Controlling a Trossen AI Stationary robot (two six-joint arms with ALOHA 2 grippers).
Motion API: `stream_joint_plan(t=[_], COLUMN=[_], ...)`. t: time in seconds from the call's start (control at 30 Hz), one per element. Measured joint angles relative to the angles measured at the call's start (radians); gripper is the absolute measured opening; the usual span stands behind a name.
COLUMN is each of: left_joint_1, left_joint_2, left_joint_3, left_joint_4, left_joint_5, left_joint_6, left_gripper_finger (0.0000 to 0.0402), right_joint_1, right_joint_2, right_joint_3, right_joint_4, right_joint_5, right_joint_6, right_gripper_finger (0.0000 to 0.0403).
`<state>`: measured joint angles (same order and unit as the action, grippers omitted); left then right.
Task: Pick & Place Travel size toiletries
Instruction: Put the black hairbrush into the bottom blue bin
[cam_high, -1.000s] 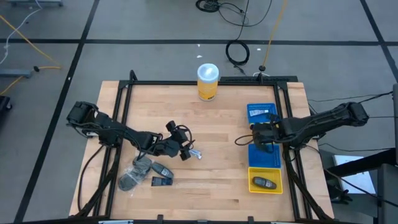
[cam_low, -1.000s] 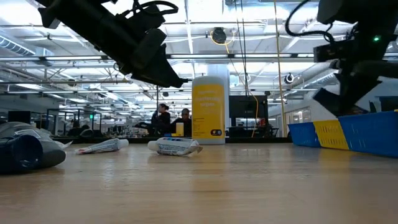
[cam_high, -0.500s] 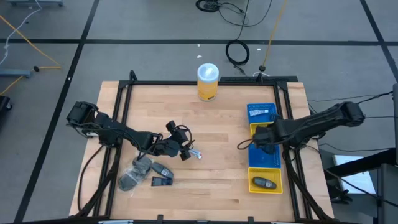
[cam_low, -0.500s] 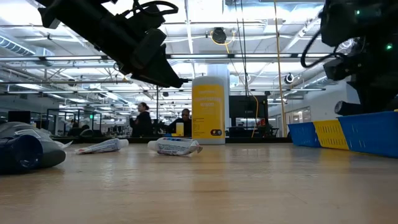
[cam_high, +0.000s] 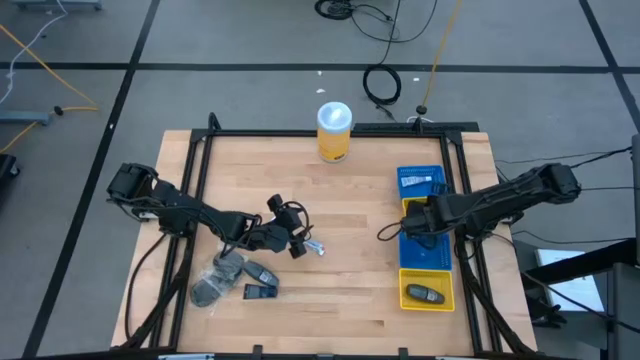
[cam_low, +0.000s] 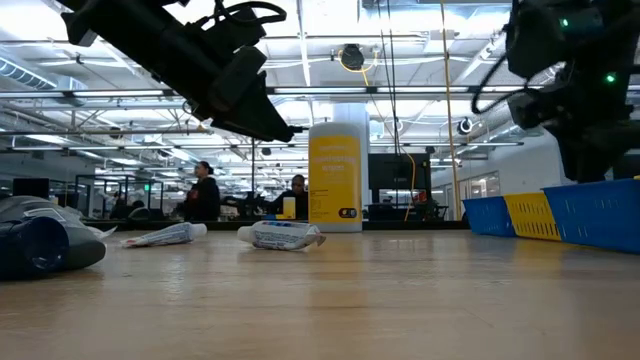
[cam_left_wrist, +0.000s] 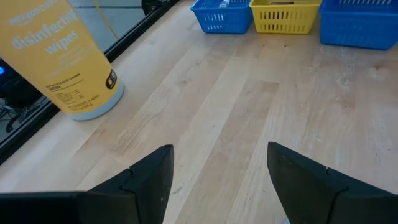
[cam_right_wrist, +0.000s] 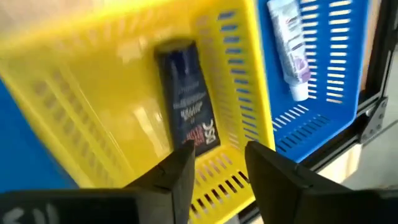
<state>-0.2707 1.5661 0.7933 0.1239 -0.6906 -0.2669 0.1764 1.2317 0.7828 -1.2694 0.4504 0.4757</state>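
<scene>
Yellow basket (cam_right_wrist: 81, 124) is holding a dark oblong packet (cam_right_wrist: 186, 102), lying just ahead of the right gripper (cam_right_wrist: 217, 163), whose jaws are standing apart, holding nothing. Beside it, a blue basket (cam_right_wrist: 348, 74) is holding a white tube (cam_right_wrist: 291, 43). Over mid-table, the left gripper (cam_left_wrist: 219, 171) is hovering open and empty. Remaining toiletries (cam_high: 235, 278) are lying near the table's front left, indistinct.

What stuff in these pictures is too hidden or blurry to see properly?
- High view: the right gripper and arm cover the upper yellow basket, hiding what lies in it.
- Right wrist view: the label on the dark packet is blurred.
- Low view: the blue basket wall hides its contents.
- High view: the grey pile is too small to tell items apart.
</scene>
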Motion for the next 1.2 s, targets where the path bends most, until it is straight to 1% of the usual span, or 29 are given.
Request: stream_joint_plan(t=[0.1,0.23,0.3,0.37,0.43,0.5,0.57,0.63,0.67,0.7,0.77,0.83,0.9,0.93,1.0,1.1,1.13,1.2], left_joint_1=[0.000,-0.011,-0.030,-0.054,-0.083,-0.118,-0.157,-0.198,-0.219,-0.240,-0.276,-0.313,-0.339,-0.348,-0.358,-0.348,-0.341,-0.324], left_joint_2=[0.000,-0.003,-0.012,-0.028,-0.045,-0.067,-0.089,-0.117,-0.133,-0.147,-0.173,-0.198,-0.216,-0.216,-0.212,-0.214,-0.214,-0.212], left_joint_3=[0.000,0.000,0.000,0.000,0.000,0.000,0.000,0.001,0.001,0.001,0.002,0.002,0.002,0.002,0.001,0.004,0.011,0.042], left_joint_4=[0.000,-0.001,-0.002,-0.004,-0.007,-0.020,-0.038,-0.070,-0.099,-0.124,-0.192,-0.276,-0.326,-0.337,-0.333,-0.316,-0.352,-0.497], left_joint_5=[0.001,0.007,0.009,0.009,0.009,0.009,0.009,0.009,0.009,0.009,0.009,0.010,0.010,0.011,0.014,0.018,0.029,0.072], left_joint_6=[0.002,0.033,0.067,0.105,0.140,0.172,0.197,0.205,0.202,0.190,0.154,0.124,0.116,0.116,0.114,0.127,0.125,0.063], left_gripper_finger=[0.0262,0.0263,0.0259,0.0255,0.0251,0.0248,0.0246,0.0247,0.0248,0.0250,0.0250,0.0247,0.0242,0.0240,0.0234,0.0224,0.0220,0.0214], right_joint_1=[0.008,0.042,0.064,0.089,0.113,0.136,0.156,0.175,0.182,0.187,0.189,0.185,0.185,0.187,0.201,0.219,0.224,0.227], right_joint_2=[-0.002,-0.003,-0.003,-0.004,-0.003,-0.003,-0.003,-0.002,-0.002,0.004,0.020,0.054,0.099,0.125,0.181,0.255,0.277,0.315], right_joint_3=[0.049,0.117,0.141,0.146,0.140,0.115,0.066,-0.008,-0.052,-0.100,-0.202,-0.299,-0.374,-0.403,-0.435,-0.438,-0.432,-0.418], right_joint_4=[0.003,0.065,0.128,0.237,0.384,0.568,0.797,1.067,1.205,1.351,1.633,1.909,2.137,2.218,2.322,2.381,2.386,2.391], right_joint_5=[-0.006,-0.006,-0.006,-0.006,-0.006,-0.007,-0.009,-0.013,-0.032,-0.068,-0.182,-0.304,-0.389,-0.414,-0.425,-0.410,-0.394,-0.356], right_joint_6=[0.057,0.073,0.064,0.033,-0.022,-0.094,-0.182,-0.284,-0.335,-0.382,-0.456,-0.494,-0.524,-0.545,-0.581,-0.620,-0.621,-0.623], right_gripper_finger=[0.0144,0.0138,0.0131,0.0125,0.0121,0.0117,0.0117,0.0118,0.0119,0.0120,0.0123,0.0123,0.0123,0.0122,0.0120,0.0119,0.0119,0.0118])
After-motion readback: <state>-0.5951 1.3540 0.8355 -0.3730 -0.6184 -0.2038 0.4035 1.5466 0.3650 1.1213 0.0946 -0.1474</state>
